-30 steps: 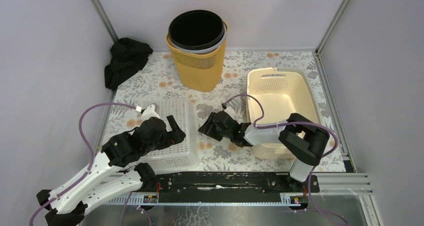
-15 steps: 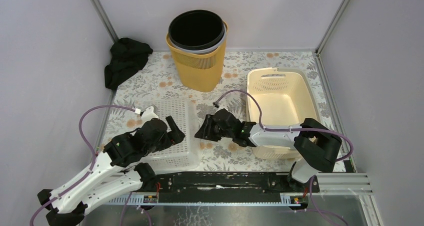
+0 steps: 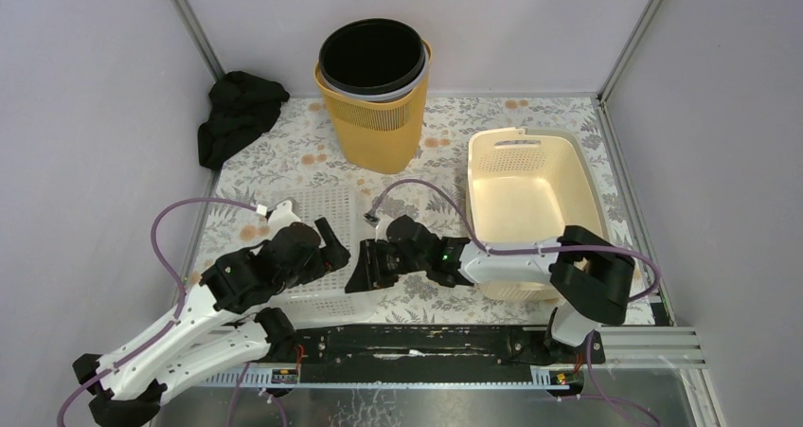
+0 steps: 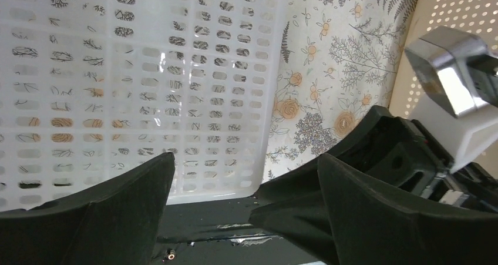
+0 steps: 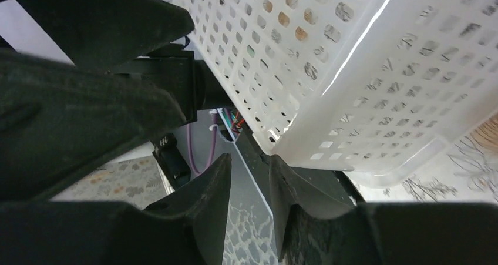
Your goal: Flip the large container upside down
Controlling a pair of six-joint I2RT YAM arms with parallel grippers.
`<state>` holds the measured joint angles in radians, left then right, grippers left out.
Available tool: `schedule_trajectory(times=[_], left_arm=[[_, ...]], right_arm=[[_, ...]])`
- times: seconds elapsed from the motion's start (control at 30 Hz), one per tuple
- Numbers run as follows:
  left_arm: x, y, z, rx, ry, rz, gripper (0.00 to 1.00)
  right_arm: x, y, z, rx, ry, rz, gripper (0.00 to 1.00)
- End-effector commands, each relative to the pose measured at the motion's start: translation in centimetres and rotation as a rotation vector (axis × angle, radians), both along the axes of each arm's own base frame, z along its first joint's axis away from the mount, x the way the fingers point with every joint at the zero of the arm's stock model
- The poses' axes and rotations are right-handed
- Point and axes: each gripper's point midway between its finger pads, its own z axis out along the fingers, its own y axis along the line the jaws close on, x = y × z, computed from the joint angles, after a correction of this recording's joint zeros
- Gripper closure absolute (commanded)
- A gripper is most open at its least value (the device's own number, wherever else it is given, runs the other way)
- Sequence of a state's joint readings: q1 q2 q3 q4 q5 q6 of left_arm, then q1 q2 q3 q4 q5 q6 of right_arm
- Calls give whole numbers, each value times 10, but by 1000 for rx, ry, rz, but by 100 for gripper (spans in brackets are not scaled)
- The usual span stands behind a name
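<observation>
Fingers: left gripper [image 4: 245, 165] wide apart, right gripper [image 5: 249, 162] barely parted, both empty.
Placement: at white perforated basket [image 3: 327, 209], near-right corner, likely to tip it.

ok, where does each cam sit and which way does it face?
Top external: above and behind the bases, looking down and forward over the floral-patterned table; both the left arm and right arm show.
Left wrist: on the left arm, looking down into the white perforated plastic basket; own jaws wide apart at the bottom, right arm at the right.
Right wrist: on the right arm, low, facing the basket's outer wall; own jaws at the bottom, narrow gap.
Shared: all three see the basket.
</observation>
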<state>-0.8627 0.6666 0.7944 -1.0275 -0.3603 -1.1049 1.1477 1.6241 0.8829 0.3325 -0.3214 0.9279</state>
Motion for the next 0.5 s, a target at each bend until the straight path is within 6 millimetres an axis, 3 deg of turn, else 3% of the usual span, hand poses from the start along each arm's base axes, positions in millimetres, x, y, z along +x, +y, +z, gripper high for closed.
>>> schedule_trajectory(times=[0.0, 0.47], left_arm=[[9, -1, 13, -13, -41, 29, 0], [10, 14, 49, -25, -112, 64, 0]], right_arm=[[-1, 25, -1, 35, -3, 50, 62], [33, 85, -26, 0, -7, 51, 61]])
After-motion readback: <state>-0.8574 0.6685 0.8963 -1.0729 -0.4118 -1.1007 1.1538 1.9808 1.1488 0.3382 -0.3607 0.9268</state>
